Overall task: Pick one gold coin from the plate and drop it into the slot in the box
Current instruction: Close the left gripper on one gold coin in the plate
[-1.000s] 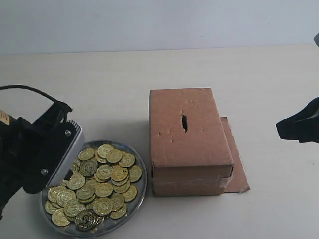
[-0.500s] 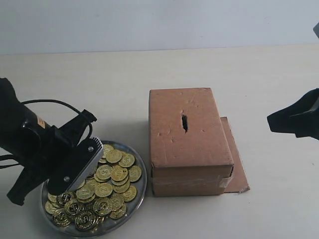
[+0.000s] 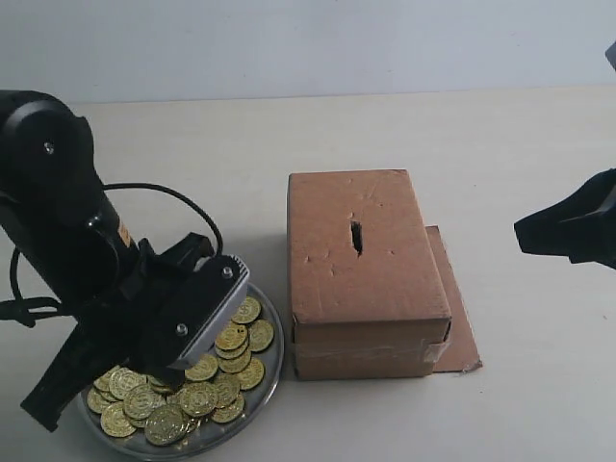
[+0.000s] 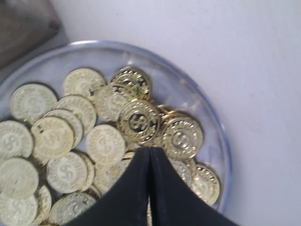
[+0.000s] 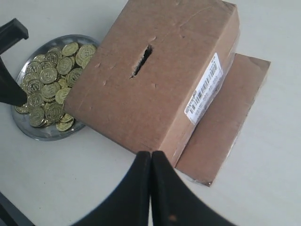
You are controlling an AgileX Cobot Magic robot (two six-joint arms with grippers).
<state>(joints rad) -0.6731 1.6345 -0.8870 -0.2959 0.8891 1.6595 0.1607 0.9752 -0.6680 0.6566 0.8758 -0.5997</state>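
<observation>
Gold coin (image 4: 138,121) atop the plate (image 4: 181,92) suits us; left gripper (image 4: 149,155) clenched, empty. We open first, then pinch its rim.

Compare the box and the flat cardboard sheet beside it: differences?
The box stands as a raised closed block; the cardboard sheet lies flat and thin. The box has a dark slot in its top; the sheet's visible part has no opening. The box carries a white barcode label on one side; the sheet shows none. Both are brown, rectangular cardboard.
</observation>
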